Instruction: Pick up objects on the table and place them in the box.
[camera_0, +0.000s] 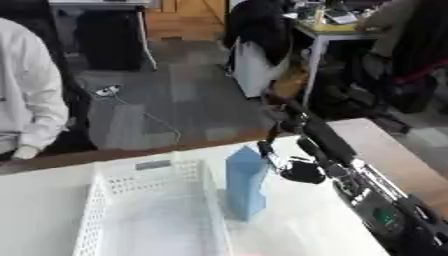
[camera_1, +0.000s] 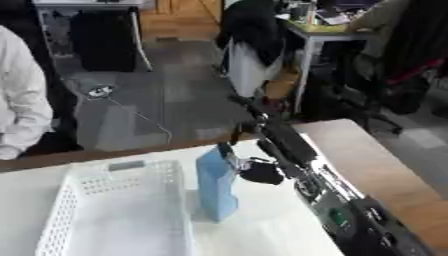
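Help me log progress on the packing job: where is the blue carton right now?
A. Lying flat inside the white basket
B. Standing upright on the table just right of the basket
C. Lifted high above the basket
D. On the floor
B: the blue carton stands upright on the white table, just outside the right wall of the white basket, with the right hand at its upper part.

One blue carton (camera_0: 246, 182), one white basket (camera_0: 149, 215).
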